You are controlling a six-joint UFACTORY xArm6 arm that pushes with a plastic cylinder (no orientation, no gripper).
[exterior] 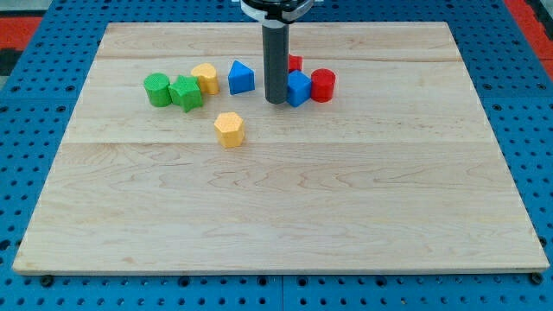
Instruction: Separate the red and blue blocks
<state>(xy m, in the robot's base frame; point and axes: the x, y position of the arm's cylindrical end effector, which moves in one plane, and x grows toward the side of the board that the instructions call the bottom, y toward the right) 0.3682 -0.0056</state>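
Near the view's top, my tip [276,100] touches the left side of a blue block [299,88]; I have no claw, only a rod, holding nothing. A red cylinder [323,85] touches that block's right side, and another red block [295,62] peeks out behind. A blue triangular block [241,78] sits just left of my tip. Farther left lie a yellow block [206,78], a green star-shaped block [186,92] and a green cylinder [157,89]; a yellow hexagonal block [230,129] lies below them. No writing shows on the wooden board [276,207].
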